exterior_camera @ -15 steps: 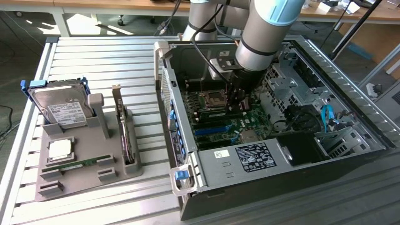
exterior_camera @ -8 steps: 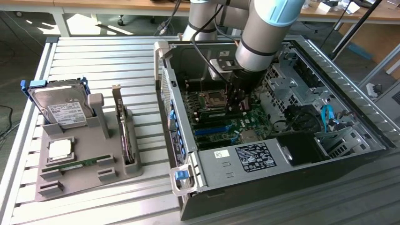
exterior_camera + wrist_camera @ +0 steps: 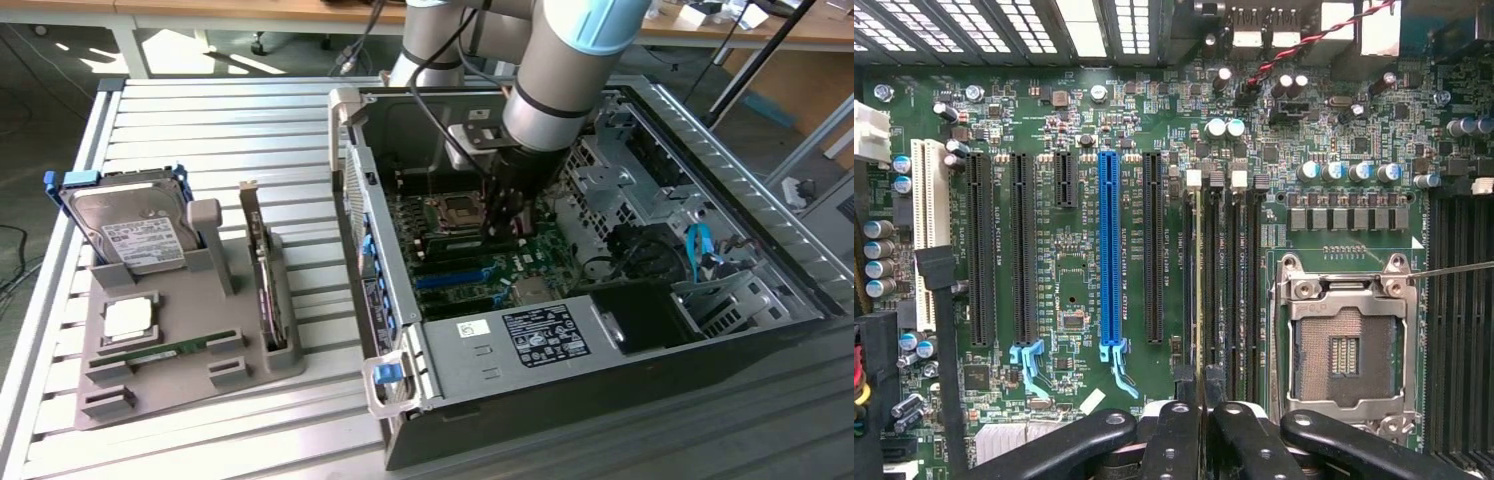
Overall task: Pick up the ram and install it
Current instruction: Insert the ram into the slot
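Over the memory slots (image 3: 1239, 290), beside the empty processor socket (image 3: 1342, 345), the fingers (image 3: 1174, 445) were clenched on the ram (image 3: 1200, 290), edge-on above one slot. Danger: slightly off-line or tilted, it could jam against the slot's wall and slip.

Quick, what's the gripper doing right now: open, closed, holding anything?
Gripper: jaws closed on the ram, held edge-on at the memory slots.
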`<state>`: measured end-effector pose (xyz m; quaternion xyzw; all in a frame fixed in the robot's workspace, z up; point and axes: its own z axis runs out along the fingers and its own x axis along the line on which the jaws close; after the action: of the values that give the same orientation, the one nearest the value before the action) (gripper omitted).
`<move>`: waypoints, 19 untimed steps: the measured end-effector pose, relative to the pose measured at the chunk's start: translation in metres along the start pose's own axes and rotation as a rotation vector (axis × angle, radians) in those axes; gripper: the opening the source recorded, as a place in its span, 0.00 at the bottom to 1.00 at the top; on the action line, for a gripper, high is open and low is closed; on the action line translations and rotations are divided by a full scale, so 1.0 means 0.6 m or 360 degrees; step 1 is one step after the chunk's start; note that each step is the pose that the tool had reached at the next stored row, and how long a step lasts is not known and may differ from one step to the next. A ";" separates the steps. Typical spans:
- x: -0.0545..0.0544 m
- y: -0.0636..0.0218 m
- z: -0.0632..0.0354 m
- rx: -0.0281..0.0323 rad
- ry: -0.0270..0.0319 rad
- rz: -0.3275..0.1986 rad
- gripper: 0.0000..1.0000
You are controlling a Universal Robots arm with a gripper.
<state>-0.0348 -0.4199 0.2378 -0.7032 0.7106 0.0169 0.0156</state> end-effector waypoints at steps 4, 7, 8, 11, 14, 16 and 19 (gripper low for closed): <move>0.000 0.000 -0.001 0.00001 -0.00004 0.0000 0.12; 0.000 0.000 -0.001 0.00000 0.00001 0.0001 0.12; 0.000 0.000 -0.001 0.00001 0.00000 0.0003 0.12; 0.000 0.000 -0.001 0.00002 0.00000 0.0005 0.12; 0.000 0.000 0.000 0.00002 0.00002 0.0005 0.12; 0.000 0.000 0.001 0.00002 0.00002 0.0005 0.12; 0.000 0.000 0.002 0.00002 0.00000 0.0005 0.12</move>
<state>-0.0348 -0.4199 0.2365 -0.7020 0.7118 0.0169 0.0157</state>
